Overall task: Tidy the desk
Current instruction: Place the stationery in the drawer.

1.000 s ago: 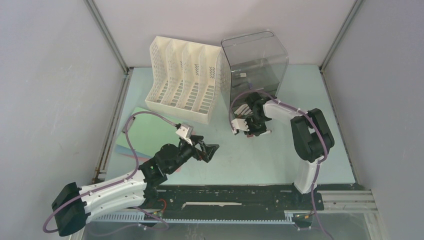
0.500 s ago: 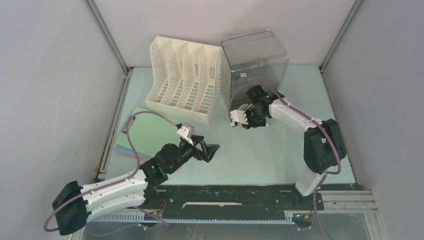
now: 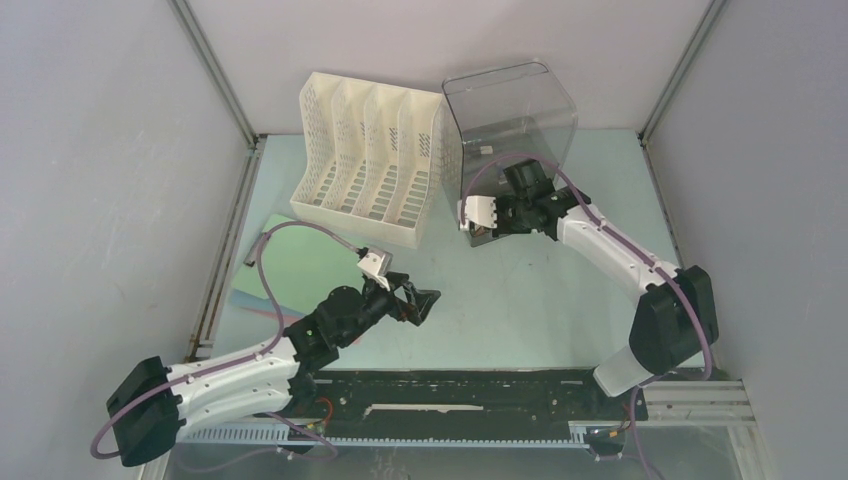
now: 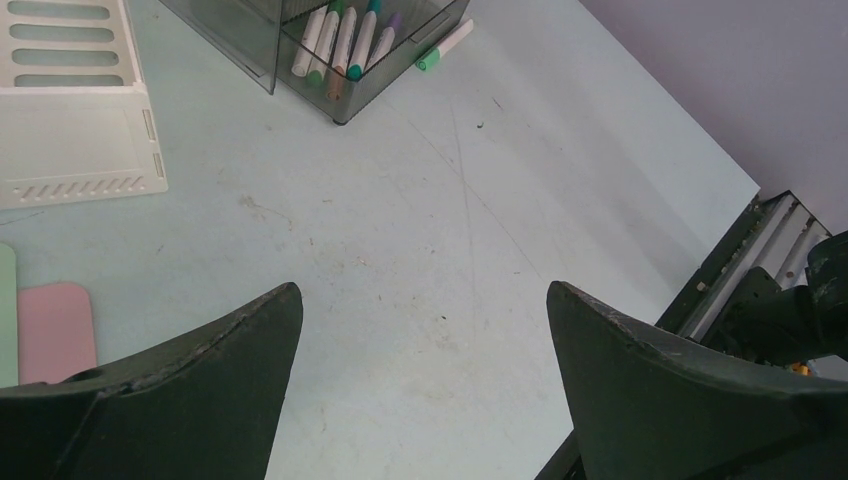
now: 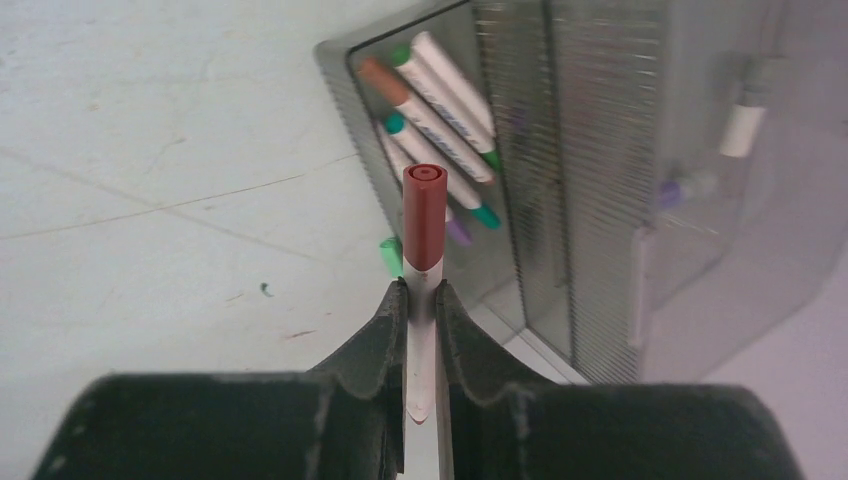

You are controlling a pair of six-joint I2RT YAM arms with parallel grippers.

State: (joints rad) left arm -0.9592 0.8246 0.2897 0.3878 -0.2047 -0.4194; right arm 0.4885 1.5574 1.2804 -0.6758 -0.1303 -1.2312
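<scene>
Left pincer (image 4: 422, 300): jaws wide apart, nothing between them; it hangs low over the desk (image 4: 450, 240) near the arm bases, by my reading parked out of the other arm's way
Pink sheet (image 4: 50, 330): flat on the surface just left of that pincer, with a pale green edge beside it; the green one lies close to the file rack
Desk: pale mint-green top under everything, running out to the grey walls; its middle stretch shows scuffs and faint scratch lines
Right pincer (image 5: 422, 292): clamped on the white barrel of a marker, one finger on each side; its arm is stretched toward the far storage
Red-capped marker (image 5: 423, 210): the cap juts out ahead of the fingertips and points at the pen tray; gripped along the barrel, I judge, so the cap end can lead in
Green-capped marker (image 4: 443, 46): loose on the desk just beside the tray's outer wall; probably next to be put away
Pen tray (image 5: 440, 110): low front compartment holding several markers side by side, caps brown, green and purple; this seems the red one's destination
Smoky organizer (image 3: 512, 108): tall translucent box at the far right; the tray sits at its foot
File rack (image 3: 368, 160): white, perforated, slotted; far centre, close beside the organizer, contact unclear
</scene>
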